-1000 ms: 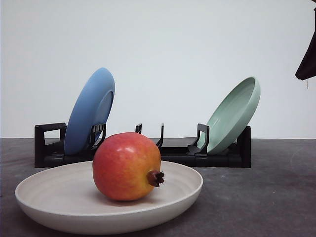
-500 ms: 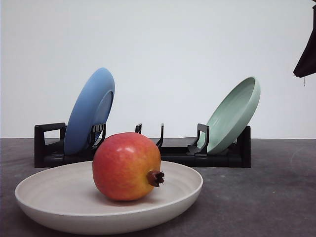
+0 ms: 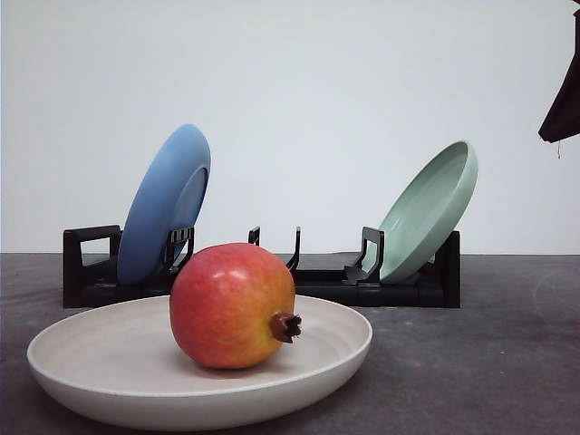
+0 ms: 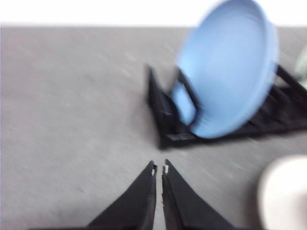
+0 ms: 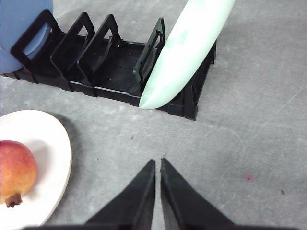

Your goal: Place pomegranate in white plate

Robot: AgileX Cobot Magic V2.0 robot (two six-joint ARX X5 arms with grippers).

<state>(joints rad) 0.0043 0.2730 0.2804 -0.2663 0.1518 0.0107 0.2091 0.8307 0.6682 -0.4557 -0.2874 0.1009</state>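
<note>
Grey bench under a white wall: the pomegranate lies in the plate at lower left of the front view, crown pointing right. Behind stands a black rack with 1 blue plate and 1 green plate. The left hand and right hand are both pressed together, empty. Placement looks done; I judge the sound move is keeping both hands high and clear of the rim.
</note>
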